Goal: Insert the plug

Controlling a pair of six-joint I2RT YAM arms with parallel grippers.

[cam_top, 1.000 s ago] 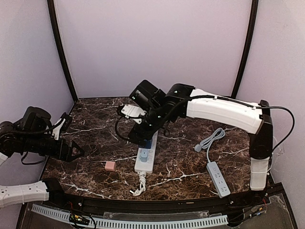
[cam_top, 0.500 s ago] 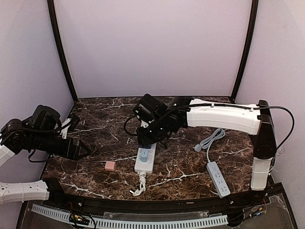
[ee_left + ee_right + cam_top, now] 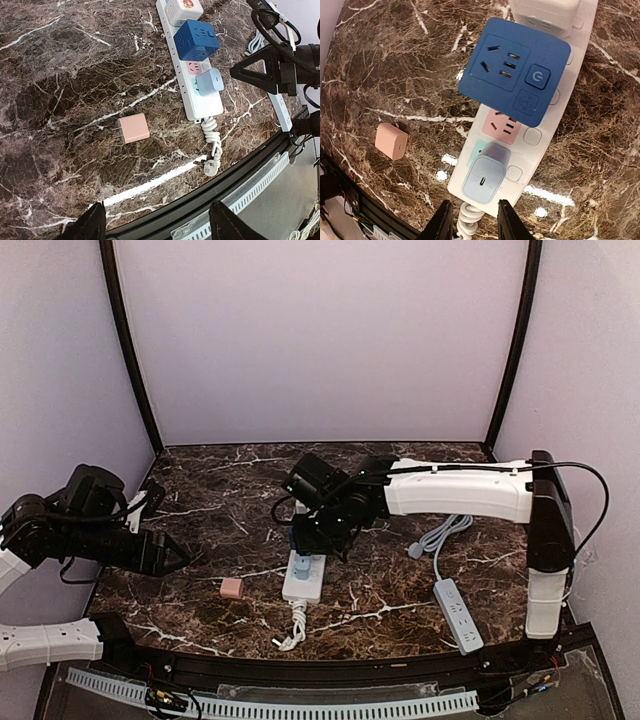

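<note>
A pink plug point(image 3: 231, 587) point(image 3: 134, 128) point(image 3: 391, 141) lies loose on the marble, left of the white power strip point(image 3: 303, 585) point(image 3: 205, 100) point(image 3: 540, 150). The strip carries a blue cube adapter point(image 3: 196, 40) point(image 3: 515, 70). Below it is a free pink socket point(image 3: 501, 126), then a pale blue charger point(image 3: 301, 565) point(image 3: 210, 82) point(image 3: 486, 172) plugged in. My right gripper point(image 3: 305, 540) point(image 3: 472, 215) hovers just over that charger, its fingers drawn close together with nothing in them. My left gripper point(image 3: 178, 555) point(image 3: 157, 220) stands open and empty, left of the pink plug.
A second grey power strip point(image 3: 457, 615) point(image 3: 282, 107) with its cord point(image 3: 440, 532) lies at the right. The white strip's coiled cord point(image 3: 293, 625) point(image 3: 212, 145) ends near the table's front rim point(image 3: 190, 200). A white adapter point(image 3: 545, 15) sits at the strip's far end.
My right arm came down and nearer over the power strip, and its jaws closed from wide open. My left gripper shifted a little right and narrowed somewhat.
</note>
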